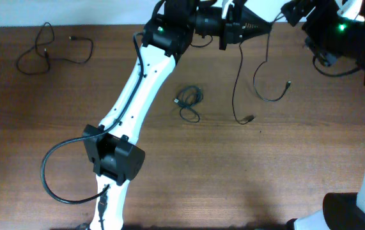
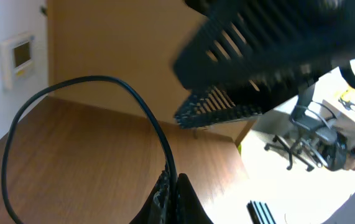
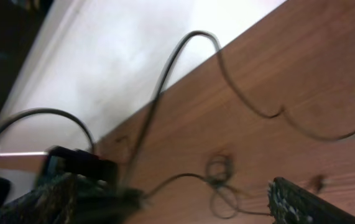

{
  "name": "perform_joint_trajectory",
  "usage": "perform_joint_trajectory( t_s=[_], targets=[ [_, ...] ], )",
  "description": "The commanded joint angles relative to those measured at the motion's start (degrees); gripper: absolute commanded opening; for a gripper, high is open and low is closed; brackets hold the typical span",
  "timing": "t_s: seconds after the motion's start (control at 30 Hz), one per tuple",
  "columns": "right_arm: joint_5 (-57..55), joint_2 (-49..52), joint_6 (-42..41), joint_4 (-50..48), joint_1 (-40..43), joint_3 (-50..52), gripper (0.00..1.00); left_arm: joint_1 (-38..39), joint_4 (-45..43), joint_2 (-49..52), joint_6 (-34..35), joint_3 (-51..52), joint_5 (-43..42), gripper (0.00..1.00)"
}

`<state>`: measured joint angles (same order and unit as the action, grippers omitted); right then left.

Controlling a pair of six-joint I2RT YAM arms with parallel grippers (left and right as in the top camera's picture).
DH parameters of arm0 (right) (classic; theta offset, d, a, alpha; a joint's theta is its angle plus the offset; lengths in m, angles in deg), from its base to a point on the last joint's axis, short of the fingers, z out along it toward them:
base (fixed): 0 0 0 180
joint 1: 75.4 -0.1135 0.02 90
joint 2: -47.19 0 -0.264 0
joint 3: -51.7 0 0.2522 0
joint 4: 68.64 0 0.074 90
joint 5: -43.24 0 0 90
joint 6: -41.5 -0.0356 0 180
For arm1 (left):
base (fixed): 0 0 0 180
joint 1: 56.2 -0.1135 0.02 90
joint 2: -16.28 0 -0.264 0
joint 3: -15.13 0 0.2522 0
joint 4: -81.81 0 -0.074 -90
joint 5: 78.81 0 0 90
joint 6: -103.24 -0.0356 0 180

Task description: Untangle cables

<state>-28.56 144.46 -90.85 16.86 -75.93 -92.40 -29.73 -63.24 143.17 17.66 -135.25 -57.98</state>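
**A:** What was the left tool doing?

**B:** The left tool [image 2: 171, 186] was pinched tight on a thin black cord. This held cable [image 2: 102, 79] came out from between the fingertips and arched in a wide loop above the table [image 2: 71, 143].

**A:** And from overhead?

**B:** The left arm [image 1: 137, 96] reached across to the far edge of the table. The held cable dropped from the tool toward the middle and ended in a small plug [image 1: 248, 118] lying on the wood. Just to the right of it, a second strand [image 1: 262, 86] curved down and hooked back up to its own plug end. I couldn't tell whether the two were one cord.

**A:** Where was the rest of the tangle?

**B:** A small knot [image 1: 188, 102] of black loops lay flat on the table. It was to the left of the held cable and apart from it, near the white link of the left arm. One loose cable [image 1: 48, 54] sprawled at the far-left corner, well apart from everything else.

**A:** What about the right tool?

**B:** The right tool [image 3: 196, 196] had its fingers spread wide, one at each lower corner of its wrist view. A cord ran close past one finger there. That picture was too blurred to say whether the cord touched the finger.
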Motion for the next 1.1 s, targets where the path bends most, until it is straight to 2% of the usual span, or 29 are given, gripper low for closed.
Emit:
perform_joint_trajectory(
  t_s=[0.0, 0.07, 0.23, 0.33, 0.43, 0.47, 0.53, 0.73, 0.83, 0.93, 1.0, 1.07],
  targets=[
    [-12.11, -0.02, 6.60, 2.32, 0.24, -0.44, 0.98, -0.57, -0.11, -2.36, 6.93, -4.20, 0.81, 0.00],
    [-16.44, -0.02, 6.58, 3.72, 0.79, -0.44, 0.98, -1.31, -0.07, -4.04, 7.52, -5.70, 0.87, 0.00],
    [-16.57, -0.02, 6.58, 5.40, 2.47, -0.44, 0.98, -3.04, -0.26, -9.22, 7.98, -7.08, 1.09, 0.00],
    [-16.57, -0.02, 6.60, 5.92, 2.51, -0.37, 0.98, -3.02, -4.74, -11.82, 8.39, -7.08, 1.07, 0.00],
    [-16.68, -0.02, 6.60, 6.99, 2.51, -0.37, 0.99, -4.04, -15.08, -13.97, 17.99, -7.08, 1.14, 0.00],
    [-17.51, -0.02, 6.58, 7.74, 2.51, -0.37, 0.98, -5.70, -20.74, -14.34, 24.17, -7.08, 1.75, 0.00],
    [-19.04, -0.02, 6.58, 9.05, 2.51, -0.37, 0.98, -9.09, -28.13, -14.34, 32.28, -7.08, 3.30, 0.00],
    [-19.02, -0.02, 6.58, 9.07, 2.51, -0.37, 0.98, -19.10, -40.15, -14.34, 46.29, -7.08, 7.74, 0.00],
    [-19.02, -0.02, 6.58, 9.07, 2.49, -0.33, 0.98, -24.74, -39.39, -14.34, 51.15, -7.06, 7.65, 0.00],
    [-19.17, -0.02, 6.60, 9.07, 2.51, -0.33, 0.98, -32.94, -29.55, -14.34, 51.47, -7.06, 7.74, 0.00],
    [-19.15, -0.02, 6.58, 9.01, 2.51, -0.33, 0.98, -36.85, -20.35, -14.34, 49.07, -7.06, 7.76, 0.00],
    [-19.15, -0.02, 6.58, 8.85, 2.49, -0.33, 0.98, -40.74, -8.39, -14.32, 42.32, -7.06, 10.58, 0.00]
  ],
)
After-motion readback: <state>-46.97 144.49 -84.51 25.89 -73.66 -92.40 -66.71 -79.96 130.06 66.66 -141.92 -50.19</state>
